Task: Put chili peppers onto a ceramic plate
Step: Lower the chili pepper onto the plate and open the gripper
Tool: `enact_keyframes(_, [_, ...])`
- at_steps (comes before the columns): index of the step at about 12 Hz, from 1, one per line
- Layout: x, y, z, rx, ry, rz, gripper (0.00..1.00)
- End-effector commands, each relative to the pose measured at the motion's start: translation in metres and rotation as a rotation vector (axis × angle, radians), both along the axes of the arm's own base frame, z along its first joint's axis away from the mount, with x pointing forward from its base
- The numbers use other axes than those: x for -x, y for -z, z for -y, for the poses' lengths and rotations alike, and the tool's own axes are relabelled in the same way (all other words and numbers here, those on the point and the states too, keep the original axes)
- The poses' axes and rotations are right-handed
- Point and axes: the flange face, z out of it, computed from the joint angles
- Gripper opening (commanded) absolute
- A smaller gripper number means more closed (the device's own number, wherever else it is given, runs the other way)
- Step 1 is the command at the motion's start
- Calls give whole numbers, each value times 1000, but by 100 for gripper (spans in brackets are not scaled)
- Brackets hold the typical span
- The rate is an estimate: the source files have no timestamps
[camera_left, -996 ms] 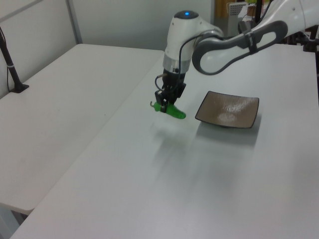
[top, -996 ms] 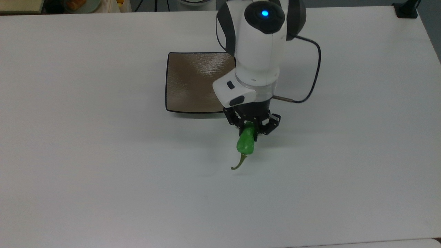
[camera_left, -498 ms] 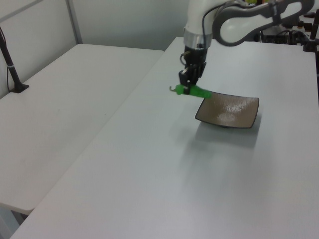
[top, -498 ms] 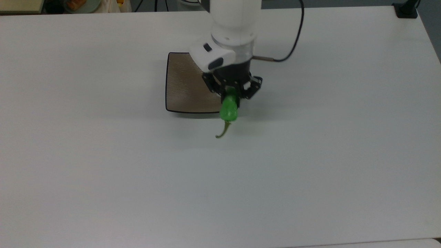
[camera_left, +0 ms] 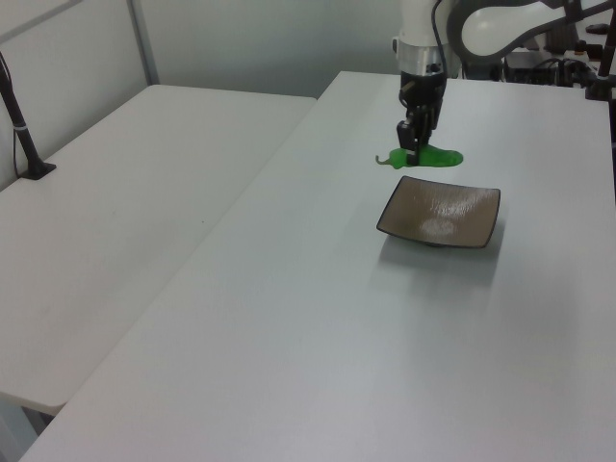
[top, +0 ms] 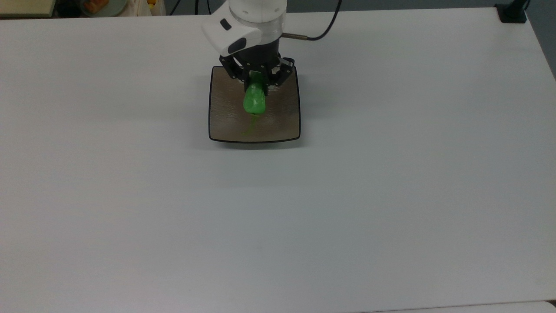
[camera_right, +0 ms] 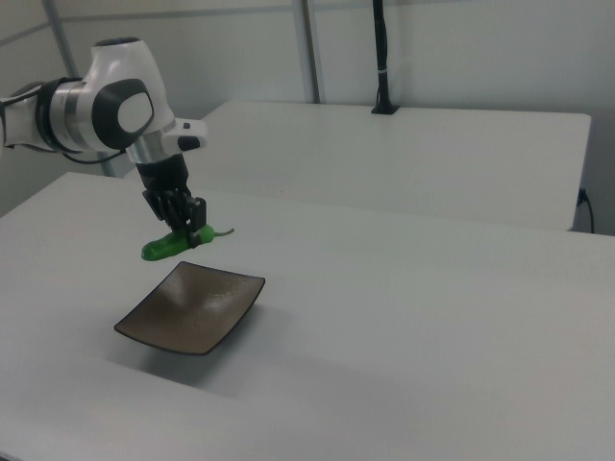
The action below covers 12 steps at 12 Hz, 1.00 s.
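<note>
Moved from the bare table near the plate's front edge to above the plate: gripper (top: 257,84) now hangs over the ceramic plate (top: 226,117), up toward its far edge in the top view. Fingers clamped on the chili pepper (top: 254,101), held clear of the plate surface in the left view (camera_left: 435,155) and right view (camera_right: 173,245). Pepper lies roughly level, thin stem (camera_left: 387,159) sticking out toward the left view's left. Plate (camera_left: 462,214) sits flat on the white table (top: 391,195), nothing on it. Black cable (top: 323,26) runs off the wrist
</note>
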Motion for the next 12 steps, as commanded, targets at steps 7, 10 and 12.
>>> enact_keyframes(7, [30, 45, 18, 21, -47, -115, 97])
enact_keyframes(10, [29, 41, 15, 23, -51, -109, 100])
enact_keyframes(12, [28, 37, 15, 23, -51, -99, 100])
